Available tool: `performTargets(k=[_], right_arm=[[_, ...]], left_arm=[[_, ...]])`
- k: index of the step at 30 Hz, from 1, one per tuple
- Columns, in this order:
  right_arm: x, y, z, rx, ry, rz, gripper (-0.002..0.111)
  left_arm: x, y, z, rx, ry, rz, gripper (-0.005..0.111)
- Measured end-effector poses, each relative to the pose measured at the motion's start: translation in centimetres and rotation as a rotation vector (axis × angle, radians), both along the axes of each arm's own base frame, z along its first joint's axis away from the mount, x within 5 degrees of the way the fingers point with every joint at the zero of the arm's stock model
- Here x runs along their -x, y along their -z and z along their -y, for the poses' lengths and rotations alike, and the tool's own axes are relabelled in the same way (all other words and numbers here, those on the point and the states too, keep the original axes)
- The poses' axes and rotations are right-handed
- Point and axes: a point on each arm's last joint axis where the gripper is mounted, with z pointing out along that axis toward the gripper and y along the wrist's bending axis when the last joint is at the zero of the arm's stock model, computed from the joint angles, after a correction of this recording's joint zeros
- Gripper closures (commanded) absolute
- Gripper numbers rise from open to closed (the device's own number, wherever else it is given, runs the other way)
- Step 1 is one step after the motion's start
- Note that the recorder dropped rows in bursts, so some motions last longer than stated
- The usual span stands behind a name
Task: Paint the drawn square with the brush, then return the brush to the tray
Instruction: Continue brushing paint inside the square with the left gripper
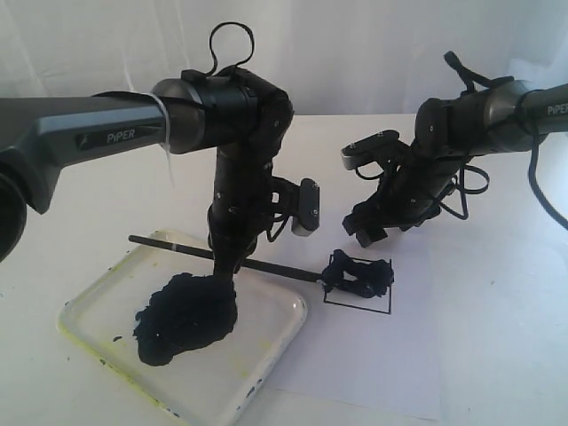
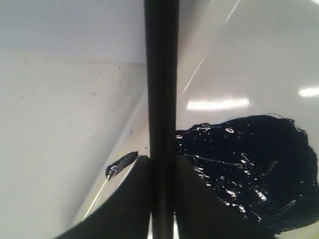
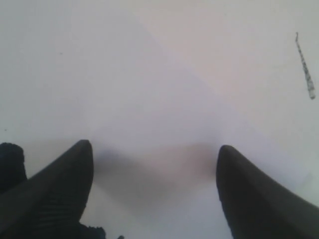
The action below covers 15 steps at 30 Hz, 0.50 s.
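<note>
Square: the drawn square (image 1: 357, 286) sits on the white paper (image 1: 373, 364) near the sheet's far edge, just off the tray's right corner. Its far part is daubed blue-black and its near part is white.
Brush: the brush (image 1: 275, 267) lies almost level. Its tip touches the daubs at the square's left side, and its shaft runs back over the tray's far edge.
Tray: the tray (image 1: 266, 351) is at the table's near left, just beside the paper. A big black paint blob (image 1: 186, 315) fills its middle.
Left arm: the forearm comes in from the left and bends down sharply at the wrist. The left gripper (image 1: 224, 264) points straight down over the tray's far edge, beside the blob.
Left grip: narrow, with the fingers (image 2: 124, 209) pinched on the brush shaft about halfway along it.
Right arm: it reaches in from the right with the elbow bent and the wrist tilted down toward the paper.
Right grip: the right gripper (image 1: 366, 232) has its jaws wide apart and holds nothing. It hangs near the square's far side, clear of the sheet.
Table: white table (image 1: 497, 337).
</note>
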Motion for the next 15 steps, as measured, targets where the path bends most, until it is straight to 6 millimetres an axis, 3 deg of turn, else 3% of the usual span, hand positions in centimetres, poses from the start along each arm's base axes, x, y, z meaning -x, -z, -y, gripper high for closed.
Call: performTargets(k=[7,15], right_arm=[[0.0,0.0,0.0,0.000,0.000,0.002,0.042],[0.0,0.0,0.0,0.002,-0.003,0.003,0.042]], left_arm=[[0.2,-1.2,-0.1,0.025,-0.003,0.012,0.107],[1.5,-1.6,1.2,0.060,0.050,-0.015,0.107]])
